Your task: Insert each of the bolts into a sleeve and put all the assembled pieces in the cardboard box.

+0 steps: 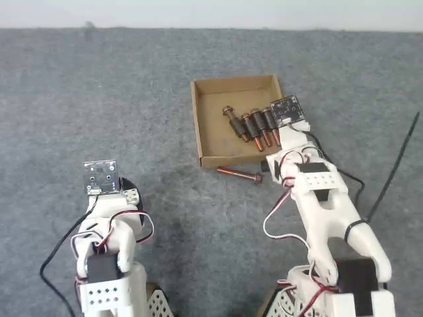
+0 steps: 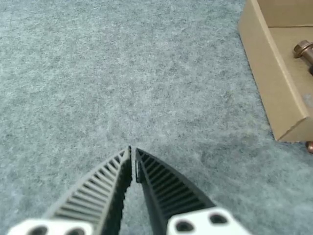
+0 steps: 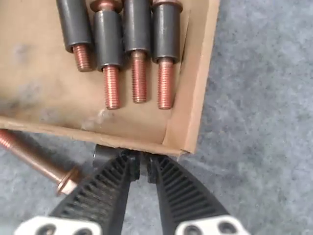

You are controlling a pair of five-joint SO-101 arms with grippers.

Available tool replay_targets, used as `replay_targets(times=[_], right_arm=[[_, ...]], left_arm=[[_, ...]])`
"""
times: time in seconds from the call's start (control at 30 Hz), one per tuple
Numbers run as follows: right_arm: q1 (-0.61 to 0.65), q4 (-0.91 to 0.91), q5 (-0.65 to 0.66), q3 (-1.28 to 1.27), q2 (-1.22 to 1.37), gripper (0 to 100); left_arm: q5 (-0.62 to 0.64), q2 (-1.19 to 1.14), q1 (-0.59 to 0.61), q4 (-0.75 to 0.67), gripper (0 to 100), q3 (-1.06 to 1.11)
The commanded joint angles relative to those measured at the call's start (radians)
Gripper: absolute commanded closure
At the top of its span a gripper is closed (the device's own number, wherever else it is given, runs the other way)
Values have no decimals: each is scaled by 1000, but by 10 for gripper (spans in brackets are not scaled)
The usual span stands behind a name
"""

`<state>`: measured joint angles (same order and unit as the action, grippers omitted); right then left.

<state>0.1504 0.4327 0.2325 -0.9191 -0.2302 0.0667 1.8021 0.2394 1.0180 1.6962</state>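
**Final bolt unsleeved; four pieces already boxed.**

We see four assembled pieces (image 1: 254,127) side by side in the cardboard box (image 1: 196,122), far on the table (image 1: 132,86). One bare bolt (image 1: 238,174) lies just outside the box's near wall, with a dark sleeve (image 3: 100,155) just beside its head. The right arm's jaws sit by the box's near right corner, clenched on nothing, next to that sleeve. The left arm's jaws, also closed and empty, hang well to the left. We judge the last insertion to be in hand. It calls for opening the jaws, gripping the bolt and the sleeve, and aligning them.
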Motion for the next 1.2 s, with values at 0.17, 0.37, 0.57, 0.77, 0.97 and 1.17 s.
replay_targets(times=[0.17,0.37,0.57,0.77,0.97,1.17], right_arm=[[-4,-61,8,55,-7,992],[-5,-150,8,55,81,992],[2,-314,8,55,223,992],[-5,-269,9,43,216,992],[7,8,9,21,73,992],[45,289,12,21,-65,992]], left_arm=[[-5,14,5,5,989,-12],[-5,14,5,5,989,-12],[-5,14,5,5,989,-12],[-5,14,5,5,989,-12],[-5,14,5,3,989,-12],[-5,14,5,3,989,-12]])
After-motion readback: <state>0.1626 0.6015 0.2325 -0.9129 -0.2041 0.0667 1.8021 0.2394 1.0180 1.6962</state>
